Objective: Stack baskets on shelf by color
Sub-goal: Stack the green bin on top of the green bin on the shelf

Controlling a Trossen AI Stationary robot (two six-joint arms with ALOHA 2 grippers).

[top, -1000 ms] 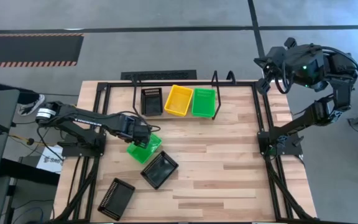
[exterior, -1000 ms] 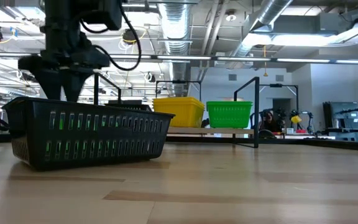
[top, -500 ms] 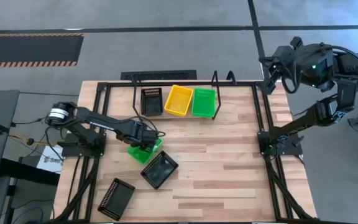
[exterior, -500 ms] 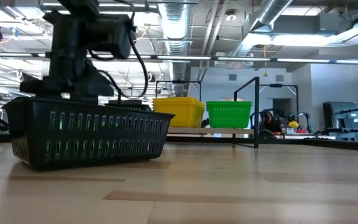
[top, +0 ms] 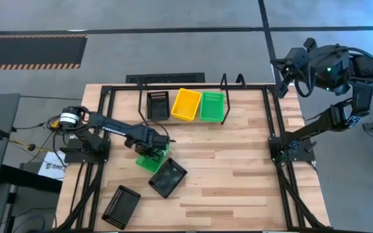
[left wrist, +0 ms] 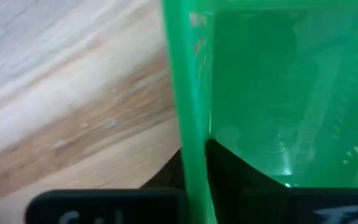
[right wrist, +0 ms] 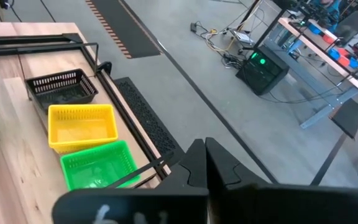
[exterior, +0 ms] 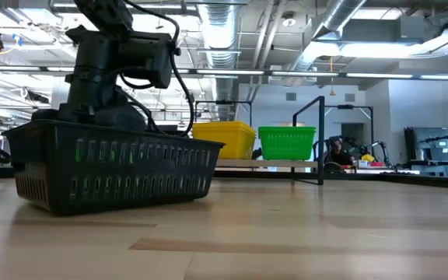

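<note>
A black basket was seen lying on the table nearest its front left corner, well in front of the shelf. The left hand was lowered onto a green basket in front of the shelf's left end, and its fingers were pinched on that basket's rim, one finger inside the wall and one outside. A second black basket was set just beside the green one, on its side away from the shelf, the two touching or nearly so. On the shelf, three baskets were lined up side by side: a black one, a yellow one and a green one. The right hand was held pressed together beyond the shelf's right end, off the table's rear corner, with nothing between its fingers.
</note>
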